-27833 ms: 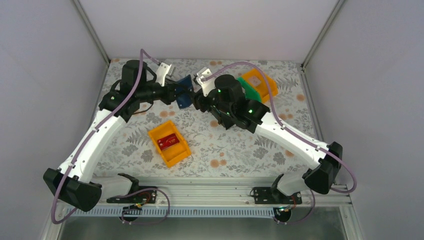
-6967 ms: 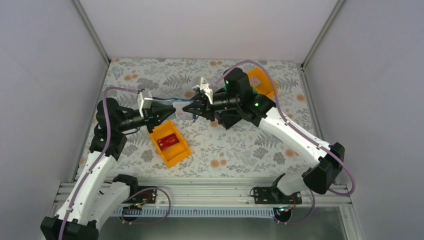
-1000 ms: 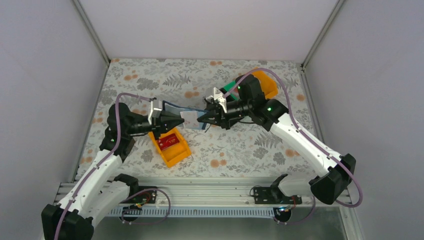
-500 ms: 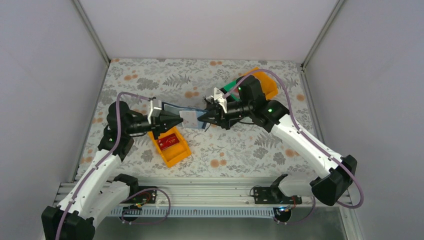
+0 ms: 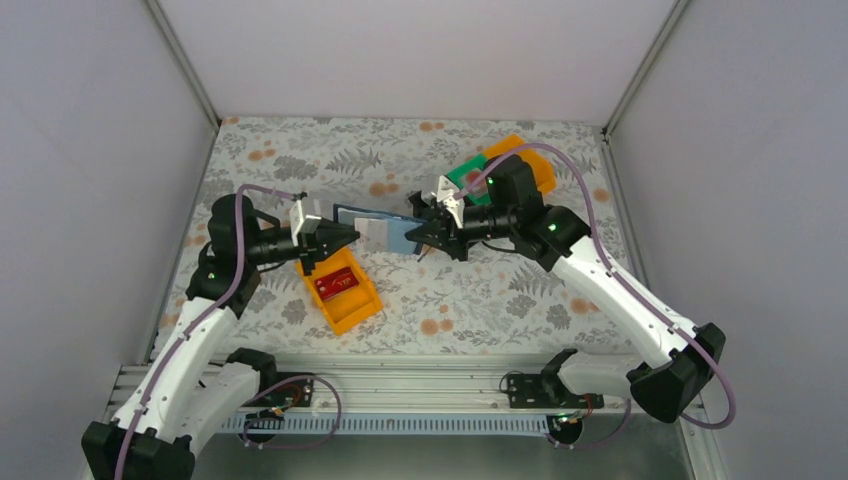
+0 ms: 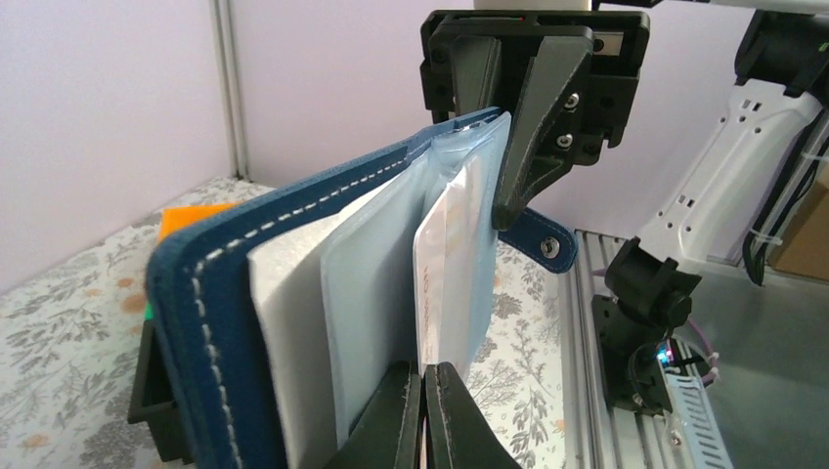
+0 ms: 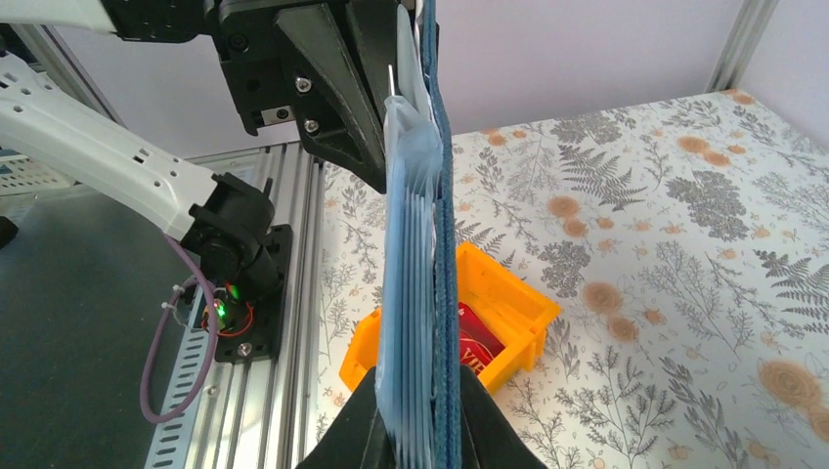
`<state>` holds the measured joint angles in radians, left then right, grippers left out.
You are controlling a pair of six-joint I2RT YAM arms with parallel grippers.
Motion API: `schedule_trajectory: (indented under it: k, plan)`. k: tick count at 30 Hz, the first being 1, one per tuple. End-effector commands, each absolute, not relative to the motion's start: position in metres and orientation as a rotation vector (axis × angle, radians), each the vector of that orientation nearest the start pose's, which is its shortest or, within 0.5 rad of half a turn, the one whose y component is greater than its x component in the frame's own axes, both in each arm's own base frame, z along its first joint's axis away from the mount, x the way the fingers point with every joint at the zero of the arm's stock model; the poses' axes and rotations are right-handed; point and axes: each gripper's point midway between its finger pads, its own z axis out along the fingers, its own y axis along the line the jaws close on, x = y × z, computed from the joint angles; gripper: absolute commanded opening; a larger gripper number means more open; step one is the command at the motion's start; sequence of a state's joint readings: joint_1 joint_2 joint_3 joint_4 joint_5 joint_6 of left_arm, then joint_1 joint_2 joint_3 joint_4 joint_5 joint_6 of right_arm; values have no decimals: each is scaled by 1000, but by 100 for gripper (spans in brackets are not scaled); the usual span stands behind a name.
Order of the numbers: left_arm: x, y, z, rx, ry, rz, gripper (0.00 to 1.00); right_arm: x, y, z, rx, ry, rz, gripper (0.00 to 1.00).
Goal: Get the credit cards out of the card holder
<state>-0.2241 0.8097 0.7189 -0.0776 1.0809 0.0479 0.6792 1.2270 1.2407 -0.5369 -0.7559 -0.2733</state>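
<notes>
Now my left gripper pinches a pinkish-white card in the open card holder, which my right gripper clamps above the table; a red card lies in the near orange bin

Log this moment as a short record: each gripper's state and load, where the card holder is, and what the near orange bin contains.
left gripper: shut on the pinkish-white card, at its near edge
right gripper: shut on the card holder, at the opposite edge
card holder: in the air between both grippers, opened out
near orange bin: holds one red card
</notes>
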Motion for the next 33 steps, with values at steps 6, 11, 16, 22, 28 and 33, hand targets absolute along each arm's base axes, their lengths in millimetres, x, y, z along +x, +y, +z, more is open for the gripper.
schedule_trajectory:
  k: [6,11,16,22,28,33]
  plan:
    - [207,-191,327,1052,1404,-874,2,193,310,327,-1370,1610,1067,4]
    - [226,-172,316,1045,1484,-659,2,217,298,311,-1234,1737,967,4]
    - [230,-154,321,1000,1531,-560,2,227,285,272,-1100,1958,994,4]
    - [212,-165,331,939,1501,-758,2,229,289,216,-1016,2201,1088,4]
    - [207,-167,321,777,1540,-942,2,193,285,133,-919,2539,1302,4]
    - [207,-166,320,711,1517,-989,2,163,277,95,-859,2662,1447,4]
